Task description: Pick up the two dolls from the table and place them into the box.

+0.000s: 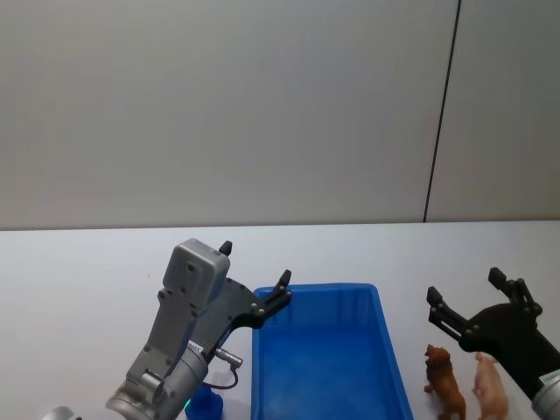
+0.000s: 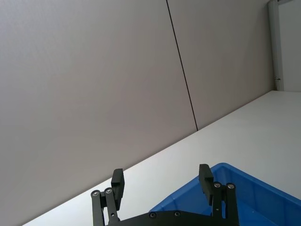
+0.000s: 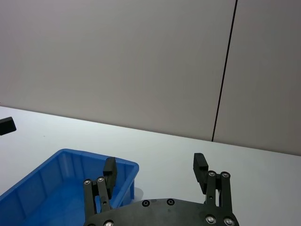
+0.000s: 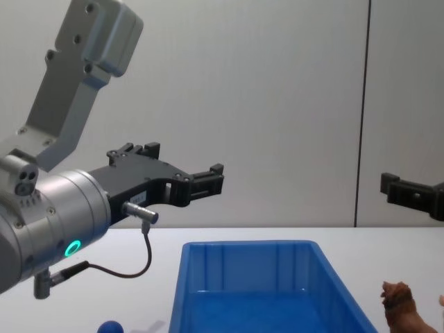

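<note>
The brown shaggy doll (image 1: pixel 444 381) stands on the white table (image 1: pixel 87 262) just right of the blue box (image 1: pixel 332 287), and the pale pink doll (image 1: pixel 490 387) is close beside it on its right. Above and a little behind them hovers my right gripper (image 1: pixel 465 285), open and holding nothing. My left gripper (image 1: pixel 255 264) is open too, raised over the box's far left corner. From the chest, the brown doll (image 4: pixel 402 309) shows at the lower right, past the box (image 4: pixel 250 244), with the left gripper (image 4: pixel 184 161) high above the table.
A small blue ball (image 1: pixel 206 402) lies on the table left of the box, under my left arm. The box (image 3: pixel 94 157) has nothing visible inside. A grey wall with a dark vertical seam stands behind the table.
</note>
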